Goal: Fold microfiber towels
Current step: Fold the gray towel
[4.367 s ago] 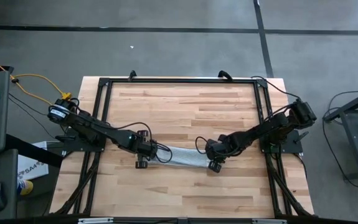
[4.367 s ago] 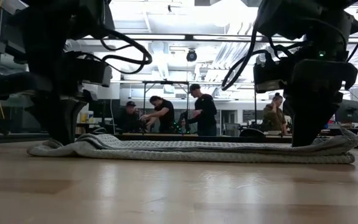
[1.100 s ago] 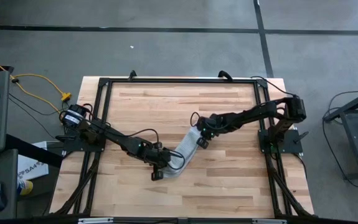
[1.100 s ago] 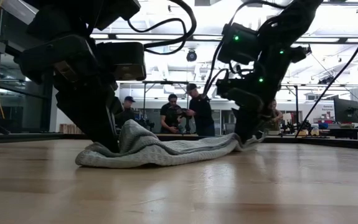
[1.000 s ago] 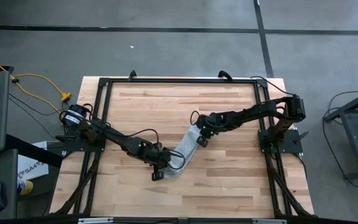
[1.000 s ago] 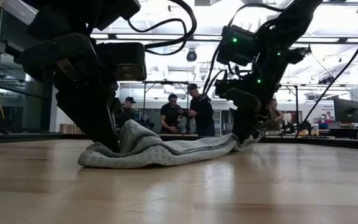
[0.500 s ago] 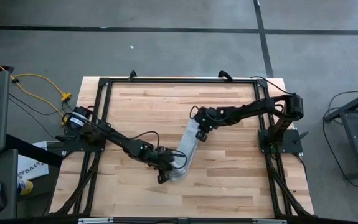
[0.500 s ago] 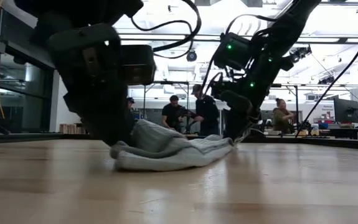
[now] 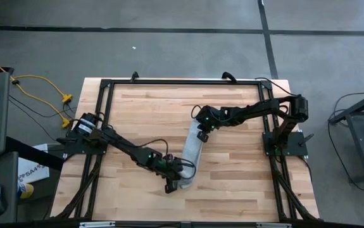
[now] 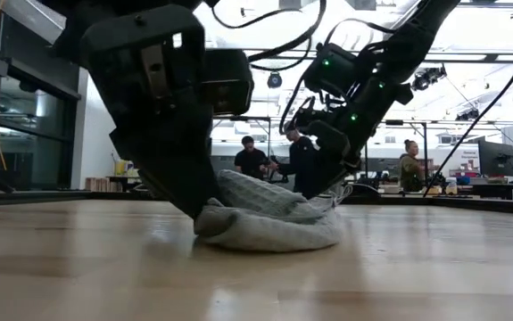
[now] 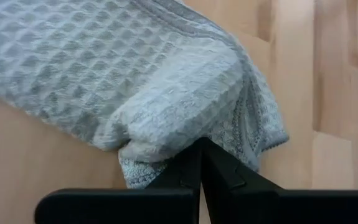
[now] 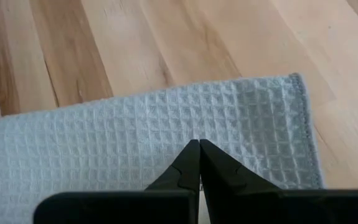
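Note:
The light grey-white waffle-textured towel (image 9: pixel 192 155) lies on the wooden table as a narrow folded strip that runs from near to far. My left gripper (image 9: pixel 173 182) is shut on its near end, which is bunched up in the left wrist view (image 11: pixel 135 74). My right gripper (image 9: pixel 202 131) is shut on its far end, which shows flat in the right wrist view (image 12: pixel 166 137). In the low view the towel (image 10: pixel 269 223) is a low heap between the left gripper (image 10: pixel 204 212) and the right gripper (image 10: pixel 327 185). My left gripper has its shut fingertips against a bunched fold at the towel's near end. The fingers slant down from the table's left. That end rests on the table, humped up at the fingers. My right gripper has its shut fingers on the towel's far end, close to the hemmed short edge (image 12: pixel 300 124). The fingers slant down from the table's right. The fingertips hide the place of contact. The cloth around them lies flat and spread.
A black frame (image 9: pixel 182 82) runs round the table's edges, and both arm bases stand on it at left and right. Bare wood (image 9: pixel 144 114) lies on every side of the towel. People (image 10: pixel 256 160) stand in the room beyond the table.
My left gripper has dragged the towel's near end toward the table's near edge and to the right. My right gripper has carried the far end toward the far edge. The strip has turned from slanting across the table to lying nearly near-to-far, bunched more at the near end.

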Robot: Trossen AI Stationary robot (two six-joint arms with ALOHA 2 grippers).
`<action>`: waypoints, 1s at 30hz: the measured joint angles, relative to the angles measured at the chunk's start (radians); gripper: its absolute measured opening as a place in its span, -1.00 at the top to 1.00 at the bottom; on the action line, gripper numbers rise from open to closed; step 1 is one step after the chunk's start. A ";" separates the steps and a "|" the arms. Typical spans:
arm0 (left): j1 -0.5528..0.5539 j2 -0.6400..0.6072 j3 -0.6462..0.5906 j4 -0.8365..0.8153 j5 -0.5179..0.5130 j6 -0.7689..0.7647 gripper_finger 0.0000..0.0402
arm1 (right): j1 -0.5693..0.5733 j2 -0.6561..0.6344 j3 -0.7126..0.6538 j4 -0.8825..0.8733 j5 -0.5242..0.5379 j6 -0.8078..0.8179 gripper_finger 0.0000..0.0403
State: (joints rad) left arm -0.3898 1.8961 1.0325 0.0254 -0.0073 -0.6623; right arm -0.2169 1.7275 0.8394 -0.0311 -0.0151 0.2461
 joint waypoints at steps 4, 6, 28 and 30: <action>-0.028 0.001 0.057 -0.034 0.001 -0.001 1.00 | -0.002 0.000 0.000 -0.001 -0.002 -0.008 0.99; -0.042 0.004 0.088 -0.037 -0.009 -0.001 1.00 | -0.002 0.000 0.000 0.002 -0.002 -0.008 0.99; -0.069 0.015 0.226 -0.308 -0.167 0.111 1.00 | 0.108 -0.002 0.001 0.006 -0.013 0.034 0.99; -0.069 0.033 0.226 -0.317 -0.155 0.127 1.00 | 0.116 -0.002 0.001 0.006 -0.016 0.047 0.99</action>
State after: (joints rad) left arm -0.4591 1.9295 1.2585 -0.2912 -0.1621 -0.5352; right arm -0.1011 1.7260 0.8406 -0.0246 -0.0308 0.2933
